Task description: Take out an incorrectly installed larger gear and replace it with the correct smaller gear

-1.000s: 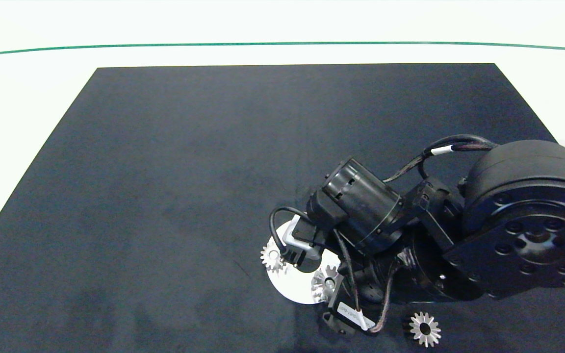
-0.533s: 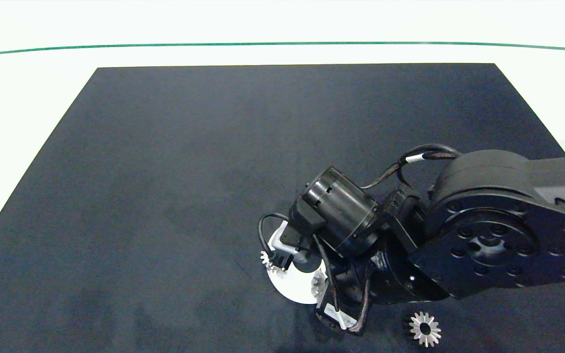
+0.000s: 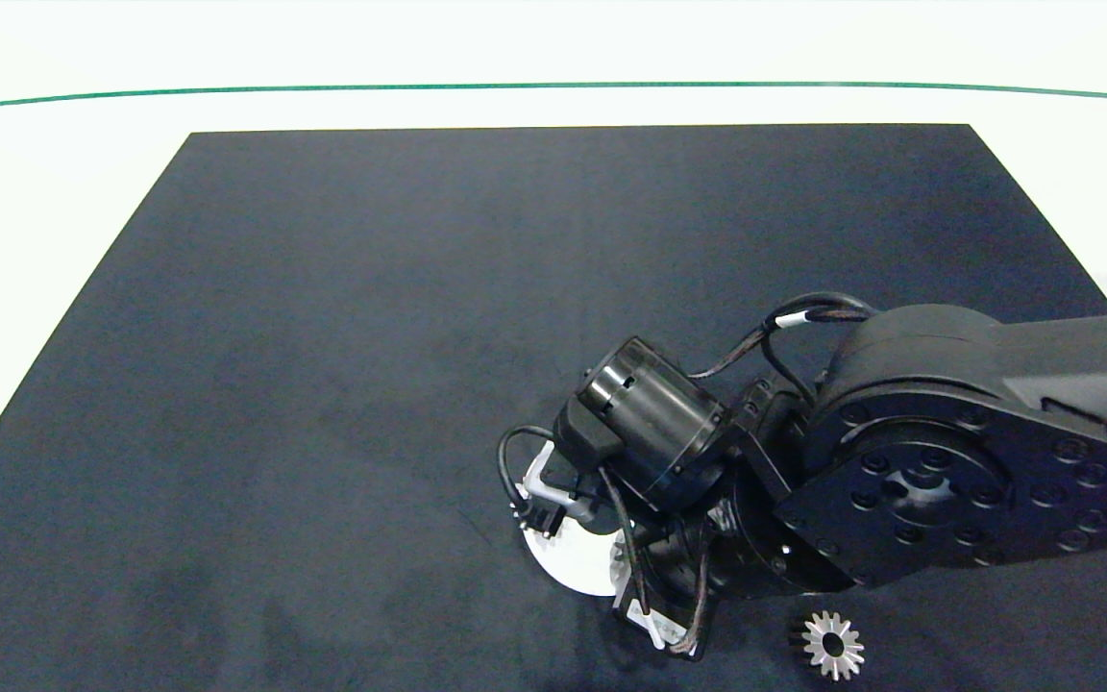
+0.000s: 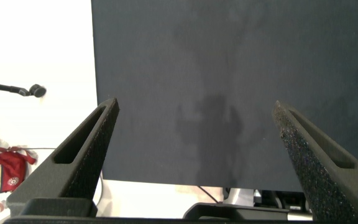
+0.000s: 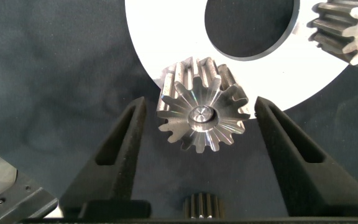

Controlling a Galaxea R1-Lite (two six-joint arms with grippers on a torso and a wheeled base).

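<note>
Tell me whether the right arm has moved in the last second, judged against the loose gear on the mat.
Yes. The right arm has slid leftward, away from the loose gear, now covering more of the white disc; that gear stayed put.

A big dark mat (image 3: 371, 336) lies on the white table (image 3: 54, 192) (a thin green line (image 3: 323, 88) runs behind it).

Right end effector (image 5: 199, 134) fingers spread — straddling the larger gear (image 5: 202, 106), white ring plate (image 5: 166, 37) beneath
</note>
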